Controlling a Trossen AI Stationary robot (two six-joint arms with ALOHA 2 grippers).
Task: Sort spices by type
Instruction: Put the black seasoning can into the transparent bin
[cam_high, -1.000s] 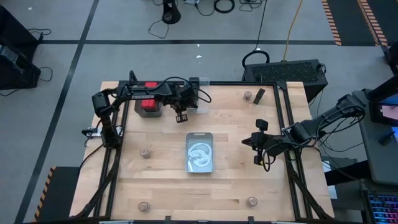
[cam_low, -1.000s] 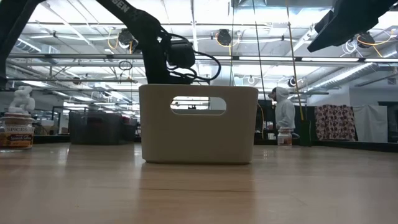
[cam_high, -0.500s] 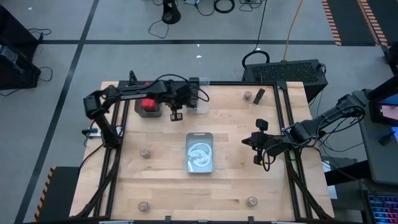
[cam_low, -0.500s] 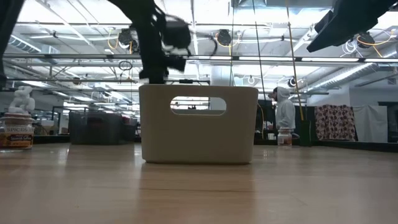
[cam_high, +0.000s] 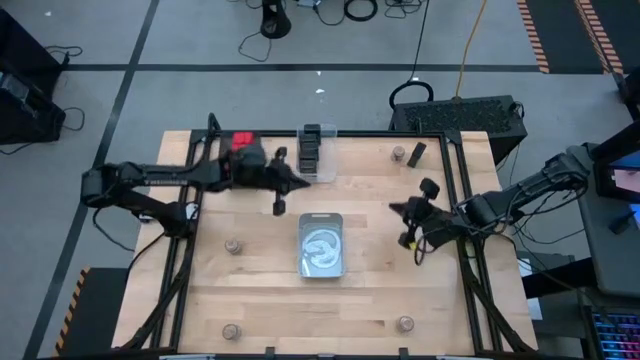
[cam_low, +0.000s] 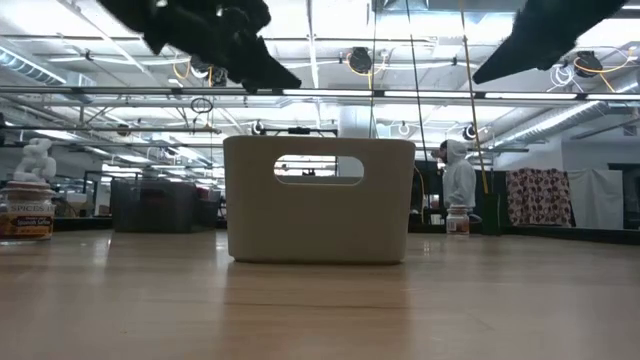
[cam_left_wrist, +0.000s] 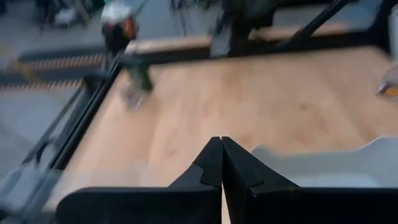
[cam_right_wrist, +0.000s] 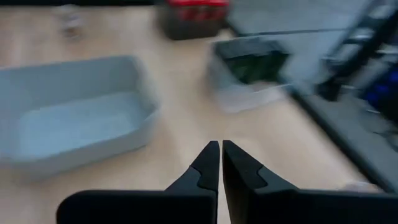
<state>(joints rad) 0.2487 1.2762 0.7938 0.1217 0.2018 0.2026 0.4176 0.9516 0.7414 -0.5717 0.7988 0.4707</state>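
Left tool (cam_high: 277, 207) hangs closed and empty beside the red spices (cam_high: 242, 141); right tool (cam_high: 406, 240), seemingly empty, closed too.

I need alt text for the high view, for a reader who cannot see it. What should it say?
Overhead view of a wooden table: the left gripper and right gripper, both shut and empty, flank a grey bin at the centre. Red boxes and black boxes sit along the far edge, and round jars are scattered.
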